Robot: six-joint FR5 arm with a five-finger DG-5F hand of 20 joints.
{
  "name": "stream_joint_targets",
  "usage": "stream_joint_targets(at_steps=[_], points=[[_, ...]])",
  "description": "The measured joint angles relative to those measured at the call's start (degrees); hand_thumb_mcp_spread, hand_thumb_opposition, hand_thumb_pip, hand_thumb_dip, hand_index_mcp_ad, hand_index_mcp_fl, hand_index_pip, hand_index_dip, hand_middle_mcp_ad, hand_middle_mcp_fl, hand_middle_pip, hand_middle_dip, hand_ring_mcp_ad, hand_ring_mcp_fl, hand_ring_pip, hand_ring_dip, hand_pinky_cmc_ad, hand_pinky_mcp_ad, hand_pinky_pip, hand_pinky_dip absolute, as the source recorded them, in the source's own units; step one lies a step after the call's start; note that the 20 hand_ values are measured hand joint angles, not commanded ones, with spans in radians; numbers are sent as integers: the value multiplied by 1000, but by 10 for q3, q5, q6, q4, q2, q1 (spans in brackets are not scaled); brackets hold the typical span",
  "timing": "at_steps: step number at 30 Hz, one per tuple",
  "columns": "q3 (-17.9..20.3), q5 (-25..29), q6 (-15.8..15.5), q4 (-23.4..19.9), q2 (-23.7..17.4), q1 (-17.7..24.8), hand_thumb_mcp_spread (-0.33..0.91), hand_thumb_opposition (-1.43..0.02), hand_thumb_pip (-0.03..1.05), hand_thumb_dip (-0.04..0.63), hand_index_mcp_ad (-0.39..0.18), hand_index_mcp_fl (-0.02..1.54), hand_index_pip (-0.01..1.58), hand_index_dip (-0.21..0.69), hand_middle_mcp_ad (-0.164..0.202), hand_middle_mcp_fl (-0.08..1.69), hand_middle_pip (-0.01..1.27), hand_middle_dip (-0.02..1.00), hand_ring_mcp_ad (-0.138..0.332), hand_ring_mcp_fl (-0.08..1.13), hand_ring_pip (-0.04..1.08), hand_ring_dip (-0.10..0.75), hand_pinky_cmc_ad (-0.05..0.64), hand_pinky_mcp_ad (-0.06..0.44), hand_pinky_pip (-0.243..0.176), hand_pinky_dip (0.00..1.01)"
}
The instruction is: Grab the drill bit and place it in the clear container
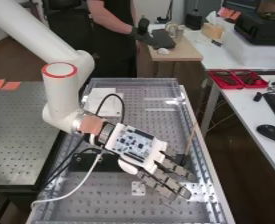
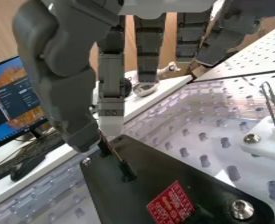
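Black at its lower end, the drill bit [image 2: 116, 157] slants down from the hand [image 2: 71, 110], whose thumb and nearest finger seem to pinch it; that end hangs over the dark plate [image 2: 111, 195]; a steeper tilt would likely suit release.

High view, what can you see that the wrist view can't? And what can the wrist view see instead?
High view: the red trays on the side table, and the little circuit board on the robot.
Wrist view: the lit-up screen and the red sticker on a black plate.
Both: the robot's hand and lots of holes.
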State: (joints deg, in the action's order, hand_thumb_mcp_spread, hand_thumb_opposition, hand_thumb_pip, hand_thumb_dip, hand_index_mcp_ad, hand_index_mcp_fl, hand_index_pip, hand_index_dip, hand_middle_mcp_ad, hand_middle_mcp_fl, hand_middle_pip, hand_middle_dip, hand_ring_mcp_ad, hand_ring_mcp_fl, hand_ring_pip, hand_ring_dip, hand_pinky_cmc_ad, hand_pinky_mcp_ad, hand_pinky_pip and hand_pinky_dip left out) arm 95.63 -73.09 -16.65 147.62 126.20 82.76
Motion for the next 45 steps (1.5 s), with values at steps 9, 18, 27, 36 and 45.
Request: stream_joint_targets(at_steps=[9,18,27,36,45], points=[[-2,1,-2,0,1,0,513,-850,545,239,-120,496,1229,171,51,250,119,201,173,23,101,-5,312,133,-94,178],[7,12,-4,-28,0,2,595,-922,518,236,-134,621,1293,157,51,291,119,201,169,45,99,2,316,133,-91,178],[12,12,-5,-38,-4,3,654,-941,440,237,-134,773,1150,154,51,367,120,204,169,84,101,2,316,133,-87,182],[12,12,-2,-41,-16,2,653,-960,431,237,-131,812,1103,155,52,379,120,204,164,98,99,2,316,131,-75,180],[14,11,-27,-40,-54,7,658,-970,431,237,-131,827,1101,145,52,394,120,204,164,94,101,2,325,131,-79,180]])
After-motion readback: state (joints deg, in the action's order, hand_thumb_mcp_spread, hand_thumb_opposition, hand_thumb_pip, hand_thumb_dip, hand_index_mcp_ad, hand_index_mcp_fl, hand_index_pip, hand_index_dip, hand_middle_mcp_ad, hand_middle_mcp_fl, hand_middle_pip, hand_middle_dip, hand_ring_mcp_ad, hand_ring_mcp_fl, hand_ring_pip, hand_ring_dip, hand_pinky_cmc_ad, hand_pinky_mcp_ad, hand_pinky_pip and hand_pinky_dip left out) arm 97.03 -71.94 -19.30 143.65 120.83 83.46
